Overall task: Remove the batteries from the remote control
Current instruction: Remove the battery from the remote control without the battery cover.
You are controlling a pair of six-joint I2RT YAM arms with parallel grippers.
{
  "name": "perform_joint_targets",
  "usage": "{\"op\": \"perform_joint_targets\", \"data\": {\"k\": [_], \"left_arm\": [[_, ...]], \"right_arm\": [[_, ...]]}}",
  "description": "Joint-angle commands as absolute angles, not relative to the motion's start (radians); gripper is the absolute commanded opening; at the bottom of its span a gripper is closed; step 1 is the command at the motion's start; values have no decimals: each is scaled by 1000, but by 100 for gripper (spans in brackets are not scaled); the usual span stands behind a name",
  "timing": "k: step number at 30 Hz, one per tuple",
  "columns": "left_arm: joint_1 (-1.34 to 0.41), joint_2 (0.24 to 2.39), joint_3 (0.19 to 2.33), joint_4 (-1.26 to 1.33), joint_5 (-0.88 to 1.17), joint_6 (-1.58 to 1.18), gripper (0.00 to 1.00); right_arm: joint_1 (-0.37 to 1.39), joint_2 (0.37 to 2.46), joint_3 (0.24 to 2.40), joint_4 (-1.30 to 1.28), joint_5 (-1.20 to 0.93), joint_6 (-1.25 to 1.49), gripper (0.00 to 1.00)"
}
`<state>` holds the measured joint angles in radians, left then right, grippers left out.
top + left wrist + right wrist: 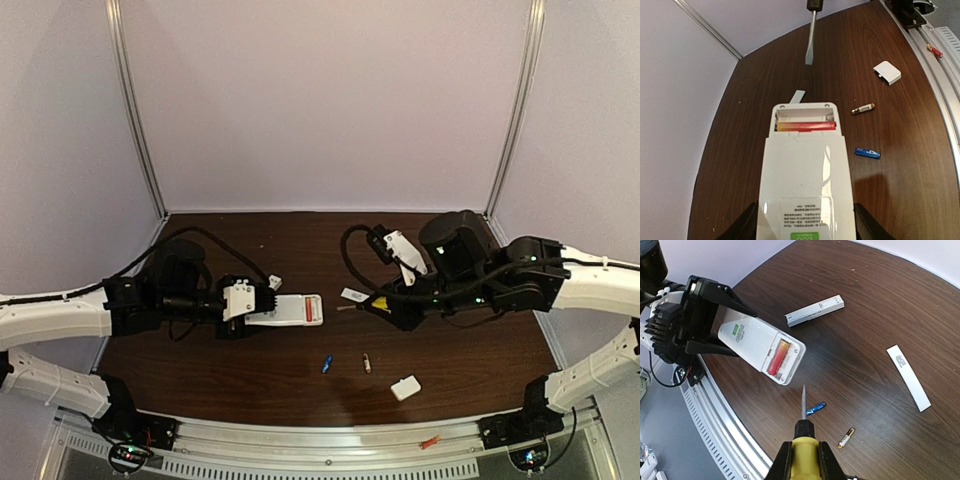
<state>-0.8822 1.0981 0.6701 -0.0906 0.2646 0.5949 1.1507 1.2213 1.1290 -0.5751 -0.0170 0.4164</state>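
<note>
My left gripper [805,227] has its fingers [746,224] closed on the two long sides of the remote [805,170], clamping it at the labelled end. The remote is back side up, left of the middle of the bench [250,380], with its open end pointing toward the right edge. I cannot tell whether it touches the wood. Its bay is uncovered, and one gold-and-red cell [805,126] lies crosswise inside.

My right gripper [805,467] pinches the yellow handle of the screwdriver [804,440] between its fingers [781,462]. The blade is aimed at the remote's open end, and the tip is near it but apart.

Two loose cells lie on the bench between the remote and the near edge, about midway along it. They are a blue cell [327,364] and, just to its right, a gold cell [367,363], and they do not touch. The white cover [405,388] lies closer to the near edge, right of the gold cell. A red cell [430,441] rests on the rail [300,440] along that edge. A white strip [354,295] lies flat by the screwdriver's blade, on the side toward the far edge.
</note>
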Motion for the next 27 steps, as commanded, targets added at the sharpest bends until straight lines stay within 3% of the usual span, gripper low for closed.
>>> {"op": "perform_joint_targets", "data": {"k": [1, 6, 27], "left_arm": [[-876, 1077, 726, -98, 259, 542, 0], [-876, 1081, 738, -112, 276, 519, 0], [-905, 1142, 726, -8, 255, 422, 0]], "right_arm": [[1119, 1181, 1173, -612, 64, 489, 0], [1078, 1207, 1243, -706, 69, 537, 0], [854, 1178, 1154, -589, -430, 668, 0]]}}
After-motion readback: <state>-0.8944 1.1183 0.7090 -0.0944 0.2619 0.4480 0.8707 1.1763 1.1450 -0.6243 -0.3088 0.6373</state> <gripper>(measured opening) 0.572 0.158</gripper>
